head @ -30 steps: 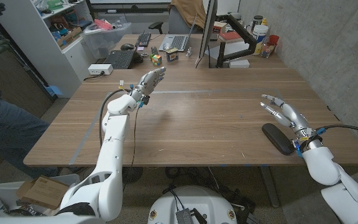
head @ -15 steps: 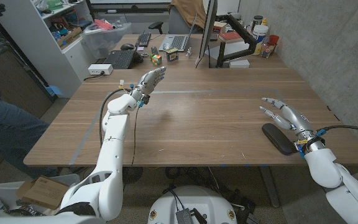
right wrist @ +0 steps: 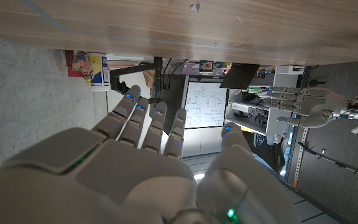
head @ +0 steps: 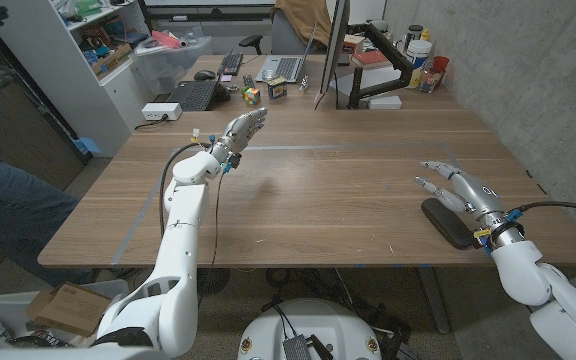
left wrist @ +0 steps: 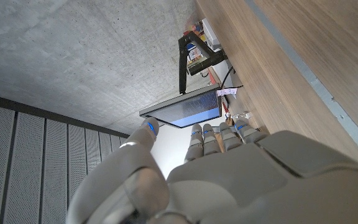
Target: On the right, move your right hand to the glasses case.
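One step is in hand: bringing the right hand (head: 465, 186) to the glasses case (head: 446, 221). The case, dark and elongated, lies on the bench (head: 328, 200) near its right front corner. The right hand hovers just above and slightly beyond the case, fingers spread, holding nothing. To finish well, lower the hand and draw it a little toward the front edge so the fingers settle over the case's middle without pushing it off the bench. The left hand (head: 243, 128) is raised well apart, fingers extended, empty. A monitor (head: 333, 50), keyboard (head: 196, 95) and laptop (head: 283, 68) stand at the far edge; nothing blocks the path.
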`<act>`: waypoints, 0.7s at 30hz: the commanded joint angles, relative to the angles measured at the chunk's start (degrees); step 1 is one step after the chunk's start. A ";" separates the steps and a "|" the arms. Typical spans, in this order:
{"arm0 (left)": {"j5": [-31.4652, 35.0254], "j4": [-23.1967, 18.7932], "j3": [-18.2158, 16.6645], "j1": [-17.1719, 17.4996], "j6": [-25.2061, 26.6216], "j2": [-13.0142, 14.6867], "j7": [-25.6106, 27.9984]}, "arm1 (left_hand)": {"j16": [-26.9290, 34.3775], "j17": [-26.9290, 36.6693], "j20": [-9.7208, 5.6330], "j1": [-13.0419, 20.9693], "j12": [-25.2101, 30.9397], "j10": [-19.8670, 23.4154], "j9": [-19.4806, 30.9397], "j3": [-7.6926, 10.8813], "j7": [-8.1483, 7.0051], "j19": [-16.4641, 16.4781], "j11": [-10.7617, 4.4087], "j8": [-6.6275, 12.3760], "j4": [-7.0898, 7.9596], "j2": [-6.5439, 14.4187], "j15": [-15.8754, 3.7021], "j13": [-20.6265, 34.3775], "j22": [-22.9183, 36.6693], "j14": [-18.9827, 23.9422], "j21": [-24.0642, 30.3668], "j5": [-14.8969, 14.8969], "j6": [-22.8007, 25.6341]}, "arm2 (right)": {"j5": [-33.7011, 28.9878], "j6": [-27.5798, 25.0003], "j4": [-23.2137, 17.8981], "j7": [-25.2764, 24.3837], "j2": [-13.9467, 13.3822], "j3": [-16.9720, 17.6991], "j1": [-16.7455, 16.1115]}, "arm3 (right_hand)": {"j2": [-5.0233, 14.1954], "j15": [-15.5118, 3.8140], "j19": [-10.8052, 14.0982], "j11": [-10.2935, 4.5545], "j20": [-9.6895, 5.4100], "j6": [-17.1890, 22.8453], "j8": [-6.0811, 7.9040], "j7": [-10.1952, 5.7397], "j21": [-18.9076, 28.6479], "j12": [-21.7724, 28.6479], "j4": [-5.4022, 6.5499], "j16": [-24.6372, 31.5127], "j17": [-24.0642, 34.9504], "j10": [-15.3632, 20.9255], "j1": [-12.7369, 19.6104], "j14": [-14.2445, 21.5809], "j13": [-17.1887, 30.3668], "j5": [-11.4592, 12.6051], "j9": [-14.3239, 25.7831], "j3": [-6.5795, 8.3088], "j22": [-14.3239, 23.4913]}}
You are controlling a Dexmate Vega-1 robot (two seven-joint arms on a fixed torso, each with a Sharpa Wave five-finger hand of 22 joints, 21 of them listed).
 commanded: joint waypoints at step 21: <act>0.63 -0.61 1.04 0.10 0.19 0.15 -0.19 | 0.01 0.18 0.23 0.15 -0.04 0.30 0.13 -0.01 -0.16 -0.03 -0.10 0.11 -0.49 0.71 -0.36 0.28 0.16 -0.19 -0.48 0.19 0.47 | -13.25 -9.28 -4.24 -3.75 -6.07 -3.09 -4.21 | -0.23 -0.42 0.45 -0.22 -0.12 0.27 -0.12 -0.23 -0.79 0.06 -0.37 -0.10 0.14 0.34 0.59 0.12 0.35 0.71 0.18 0.27 0.31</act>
